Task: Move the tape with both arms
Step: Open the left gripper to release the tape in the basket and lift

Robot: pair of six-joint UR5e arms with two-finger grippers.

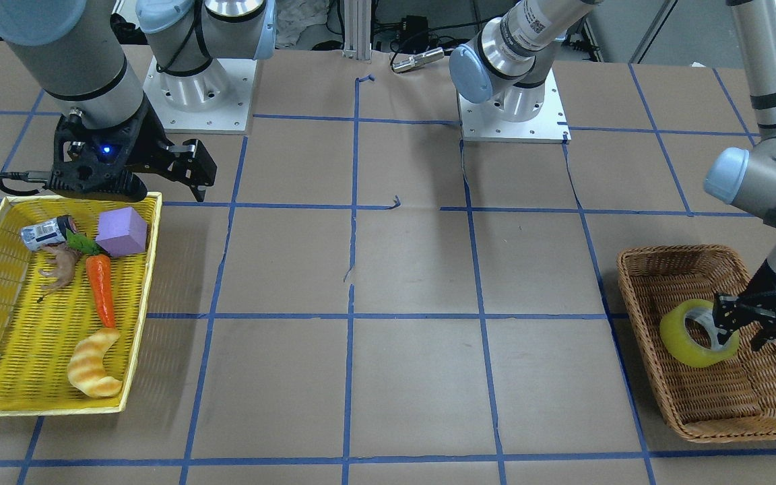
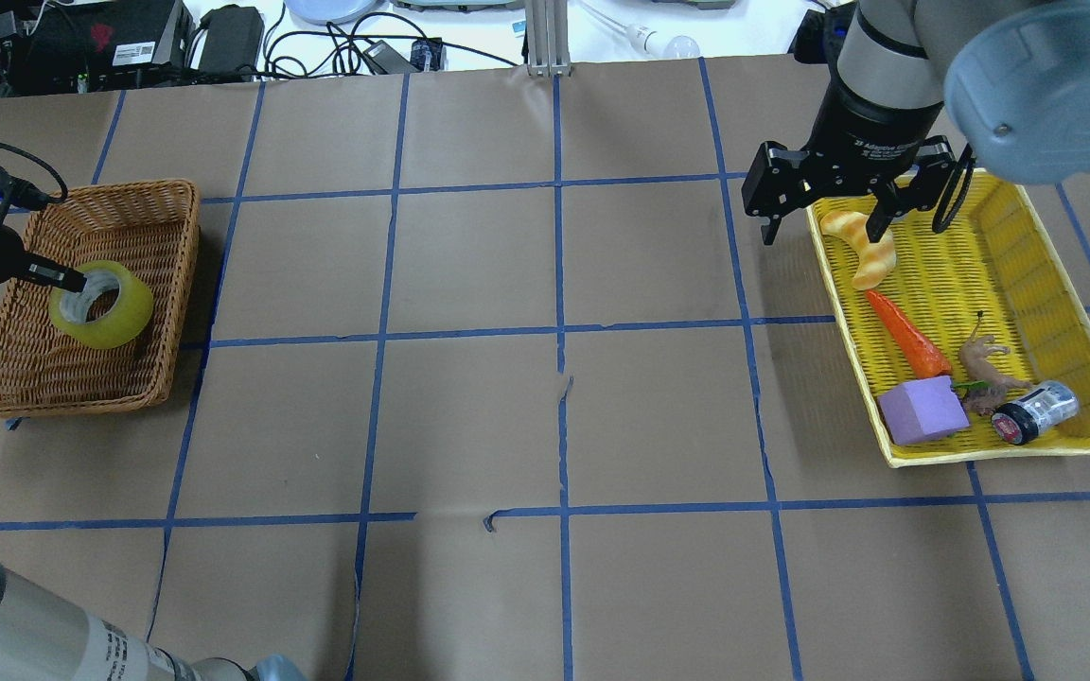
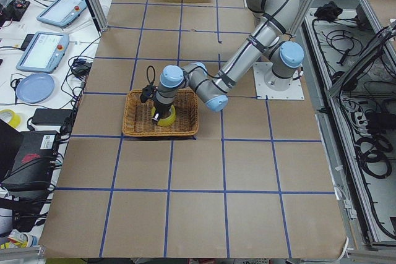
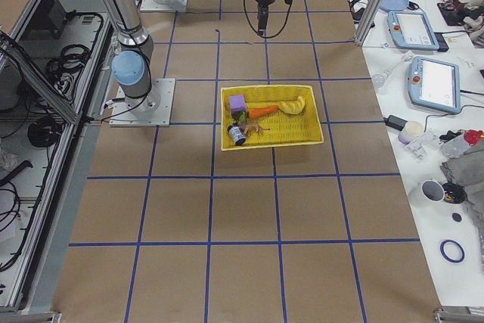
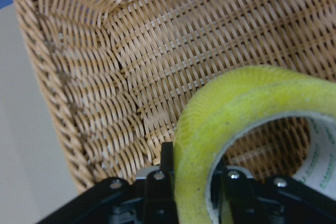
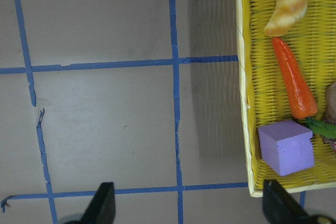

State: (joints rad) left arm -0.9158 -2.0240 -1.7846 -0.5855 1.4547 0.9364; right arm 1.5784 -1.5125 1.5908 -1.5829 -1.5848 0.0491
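The yellow tape (image 1: 688, 340) lies flat in the wicker basket (image 1: 698, 411). It also shows in the overhead view (image 2: 124, 317) and fills the left wrist view (image 5: 236, 103). My left gripper (image 1: 731, 323) is opening around the roll's wall, one finger inside the pale core and one outside; it shows in the overhead view (image 2: 72, 281) and in its own wrist view (image 5: 193, 174). My right gripper (image 2: 821, 227) is open and empty. It hangs above the far inner corner of the yellow tray (image 2: 1009, 246), near the purple cube.
The yellow tray (image 1: 24, 350) holds a croissant toy (image 1: 93, 364), a carrot (image 1: 100, 286), a purple cube (image 1: 122, 231), a small can (image 1: 48, 231) and a brown toy animal (image 1: 61, 266). Brown paper with blue tape lines covers the table between tray and basket (image 2: 62, 397).
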